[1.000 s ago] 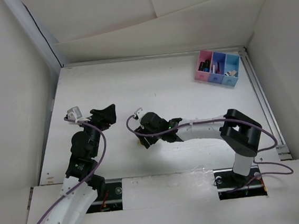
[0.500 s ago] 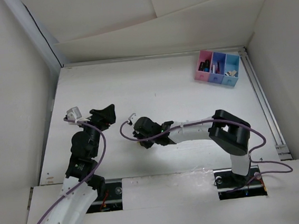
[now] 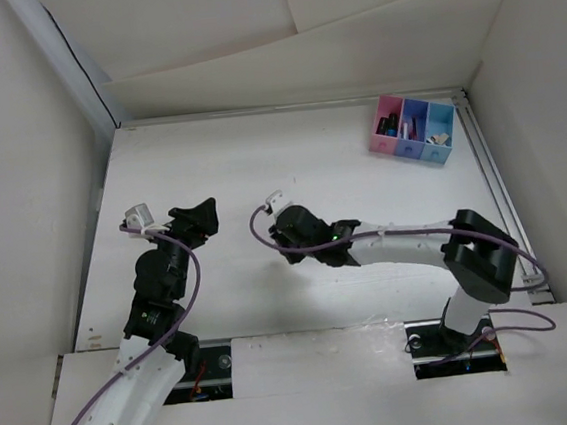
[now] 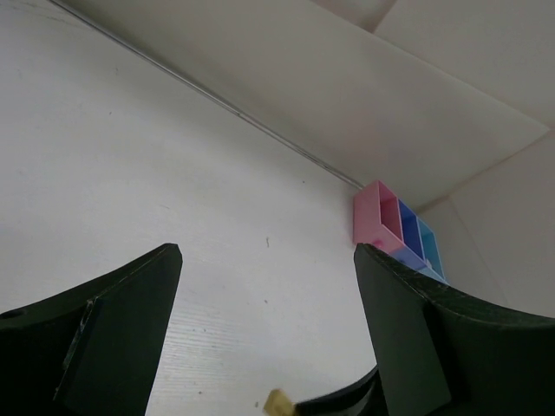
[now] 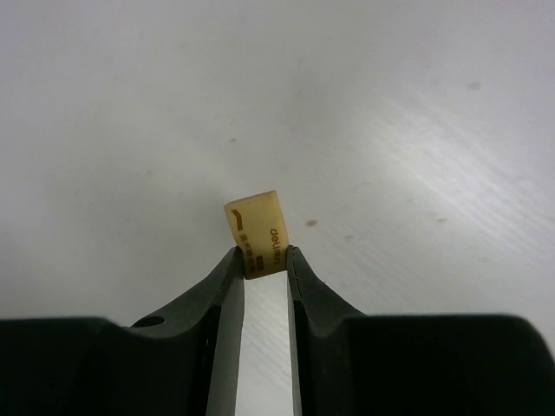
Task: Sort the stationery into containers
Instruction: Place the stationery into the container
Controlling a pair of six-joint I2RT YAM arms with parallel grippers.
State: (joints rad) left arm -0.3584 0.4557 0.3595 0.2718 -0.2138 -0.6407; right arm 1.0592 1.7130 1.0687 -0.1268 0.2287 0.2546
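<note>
My right gripper (image 3: 282,241) is shut on a small beige eraser (image 5: 257,232), pinched by its lower end between the two fingertips just above the white table, left of centre. The eraser also shows at the bottom of the left wrist view (image 4: 277,404). My left gripper (image 3: 200,221) is open and empty, to the left of the right gripper; its fingers (image 4: 130,295) frame bare table. The three joined bins (image 3: 411,130), pink, blue and light blue, stand at the far right corner with small items inside. They show in the left wrist view too (image 4: 395,227).
White walls close in the table on the left, back and right. A metal rail (image 3: 498,192) runs along the right edge. The right arm's link (image 3: 407,246) stretches across the near middle.
My right gripper, low over the table before, has moved right and away from the near edge. The left arm has not moved.
</note>
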